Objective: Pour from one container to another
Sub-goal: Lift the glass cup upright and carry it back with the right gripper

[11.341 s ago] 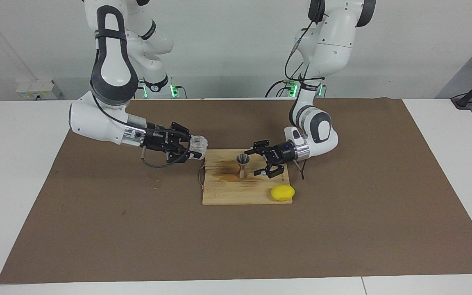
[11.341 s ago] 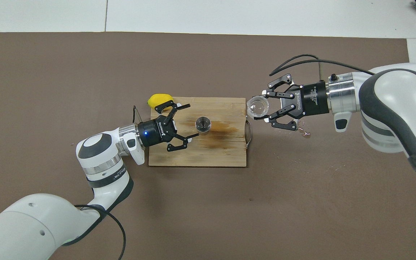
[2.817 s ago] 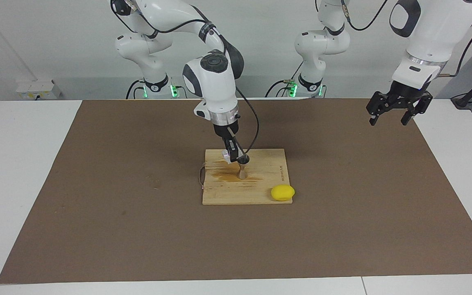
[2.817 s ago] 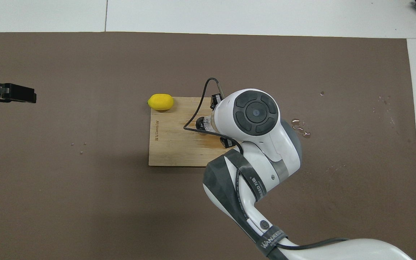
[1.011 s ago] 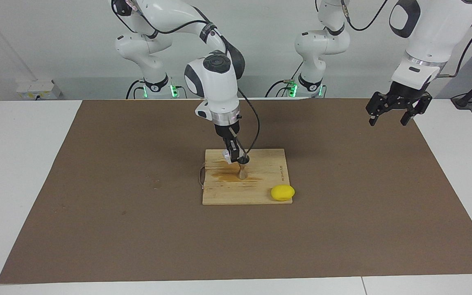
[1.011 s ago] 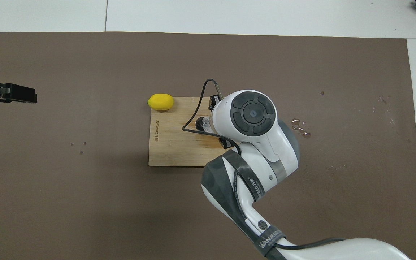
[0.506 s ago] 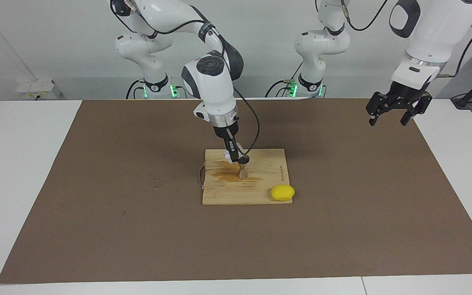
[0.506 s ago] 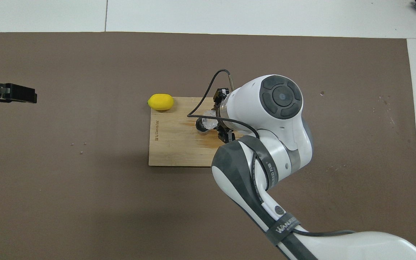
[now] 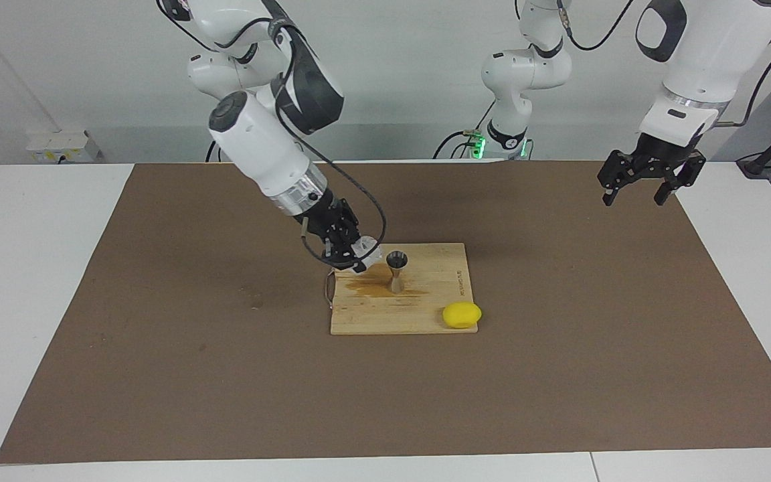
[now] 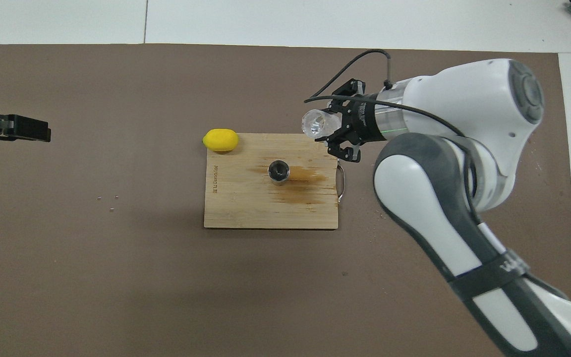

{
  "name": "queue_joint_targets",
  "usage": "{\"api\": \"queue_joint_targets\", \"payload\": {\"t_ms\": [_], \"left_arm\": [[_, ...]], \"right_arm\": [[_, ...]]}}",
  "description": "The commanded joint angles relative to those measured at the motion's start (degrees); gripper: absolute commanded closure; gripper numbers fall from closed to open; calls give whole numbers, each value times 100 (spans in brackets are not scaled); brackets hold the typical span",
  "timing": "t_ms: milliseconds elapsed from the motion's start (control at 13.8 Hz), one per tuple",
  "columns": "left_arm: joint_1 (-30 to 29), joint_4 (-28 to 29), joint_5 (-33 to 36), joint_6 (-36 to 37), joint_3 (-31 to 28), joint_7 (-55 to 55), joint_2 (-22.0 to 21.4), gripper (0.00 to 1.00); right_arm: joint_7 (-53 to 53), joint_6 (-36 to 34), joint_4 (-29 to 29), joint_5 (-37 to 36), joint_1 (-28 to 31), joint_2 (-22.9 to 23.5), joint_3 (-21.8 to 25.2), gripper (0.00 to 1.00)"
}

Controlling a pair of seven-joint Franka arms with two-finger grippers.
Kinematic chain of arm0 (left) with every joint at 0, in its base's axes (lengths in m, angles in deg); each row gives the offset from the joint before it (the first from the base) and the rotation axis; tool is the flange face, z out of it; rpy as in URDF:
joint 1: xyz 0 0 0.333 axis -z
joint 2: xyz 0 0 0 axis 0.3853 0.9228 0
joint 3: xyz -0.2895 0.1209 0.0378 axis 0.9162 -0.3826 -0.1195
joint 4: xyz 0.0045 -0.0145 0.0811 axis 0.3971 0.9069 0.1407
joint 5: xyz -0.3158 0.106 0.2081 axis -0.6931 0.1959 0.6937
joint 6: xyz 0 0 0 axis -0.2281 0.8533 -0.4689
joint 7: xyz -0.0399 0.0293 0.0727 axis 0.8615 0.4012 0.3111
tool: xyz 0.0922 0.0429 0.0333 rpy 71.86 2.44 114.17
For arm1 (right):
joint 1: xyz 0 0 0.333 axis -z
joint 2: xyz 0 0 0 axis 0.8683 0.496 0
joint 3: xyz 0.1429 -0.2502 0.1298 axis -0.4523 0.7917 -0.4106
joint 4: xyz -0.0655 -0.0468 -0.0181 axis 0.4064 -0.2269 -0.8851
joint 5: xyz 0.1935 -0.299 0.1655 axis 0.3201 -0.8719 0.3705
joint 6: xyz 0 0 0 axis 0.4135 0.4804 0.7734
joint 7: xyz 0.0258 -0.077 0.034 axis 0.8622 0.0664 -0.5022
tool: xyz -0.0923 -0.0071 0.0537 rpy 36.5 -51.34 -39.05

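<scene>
Holding the clear plastic cup tight between its fingers, the right gripper hangs over the wooden board, at the end of the board toward the right arm. The cup is tilted only partway, with its open mouth slanting upward. It does not touch the jigger. I cannot tell if anything is left in the cup, because it is see-through and small.

The jigger stands upright near the middle of the board, and its open top looks dark inside. I cannot see what is in it. A dark wet stain spreads on the wood beside it. A yellow lemon sits at a corner of the board, toward the left arm's end and farther from the robots than the jigger.

The left gripper waits up in the air over the brown mat, with its fingers spread wide and nothing in them. In the overhead view it is cut off at the edge, so only a dark part shows.

The brown mat covers most of the white surface. A plain pale wall is at the robots' end of the room, with a white box low on it
</scene>
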Motion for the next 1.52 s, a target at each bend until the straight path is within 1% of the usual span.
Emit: {"api": "queue_joint_targets", "payload": {"t_ms": [0,289,433,650,795,939,1084,1156,1228,1445], "left_arm": [[83,89,-45,-111,-68,-90,-36,0],[83,89,-45,-111,-68,-90,-36,0],[83,89,-45,-111,-68,-90,-36,0],[83,89,-45,-102,-68,-81,-36,0],[83,89,-45,-102,-68,-90,-36,0],[83,89,-45,-102,-68,-81,-36,0],[83,89,-45,-102,-68,-90,-36,0],[83,89,-45,-102,-68,-81,-36,0],[83,89,-45,-102,-68,-90,-36,0],[83,89,-45,-102,-68,-81,-36,0]], "right_arm": [[865,-365,121,1054,640,-176,-80,100],[2086,-1015,525,1935,1571,-395,-71,100],[2440,-1403,657,2330,2002,-405,-71,100],[3046,-1763,1026,3069,2504,-317,-71,100],[3433,-1809,1132,3377,2628,-10,-71,100],[3724,-1887,1299,3484,2803,105,-71,100],[4363,-2351,1343,3738,3014,464,-71,100],[4654,-2536,1343,3748,3128,674,-71,100],[4944,-2564,1369,3748,3225,850,-71,100],[5569,-2608,1563,3739,3427,1098,-71,100]]}}
